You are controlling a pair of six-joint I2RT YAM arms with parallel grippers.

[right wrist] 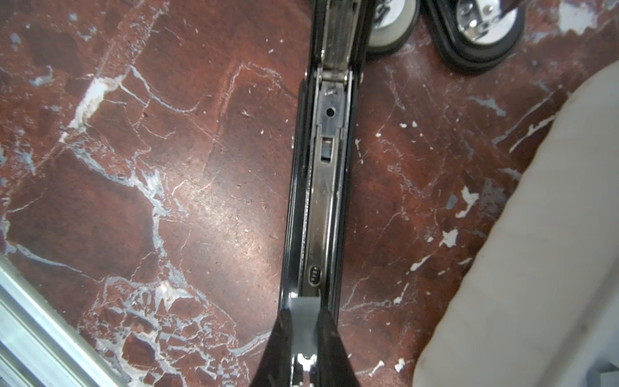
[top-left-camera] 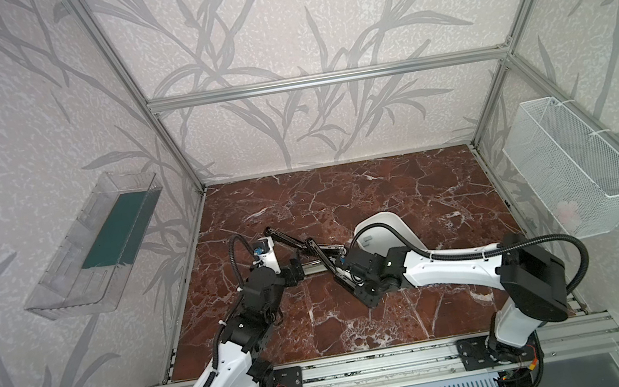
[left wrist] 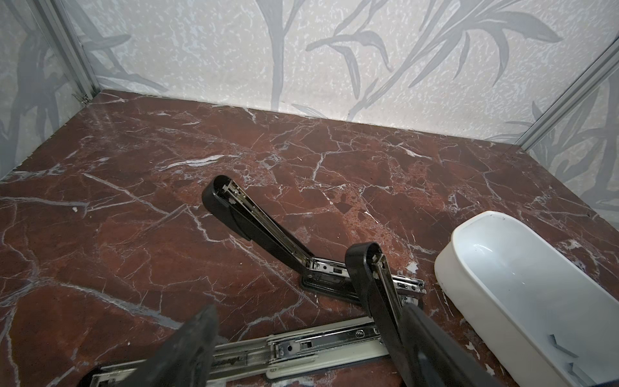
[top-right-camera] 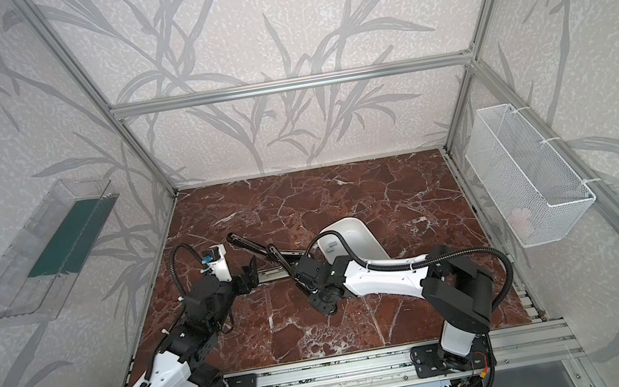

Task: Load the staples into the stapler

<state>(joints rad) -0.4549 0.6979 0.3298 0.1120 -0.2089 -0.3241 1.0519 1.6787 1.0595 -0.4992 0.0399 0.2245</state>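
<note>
Step in hand: seating the strip. The right gripper (right wrist: 304,314) is pinched on one strip of staples (right wrist: 304,303), held over the magazine channel (right wrist: 323,207) of the open stapler (right wrist: 294,207), at the end away from the hinge. Align the strip parallel to the channel walls, lower it flat, and release only once it sits between the rails (a tilted strip would likely jam). The left gripper (left wrist: 310,321) stands spread above a pale-based stapler (left wrist: 301,355). Spare strips (left wrist: 562,350) lie in the white tray (left wrist: 469,254).
</note>
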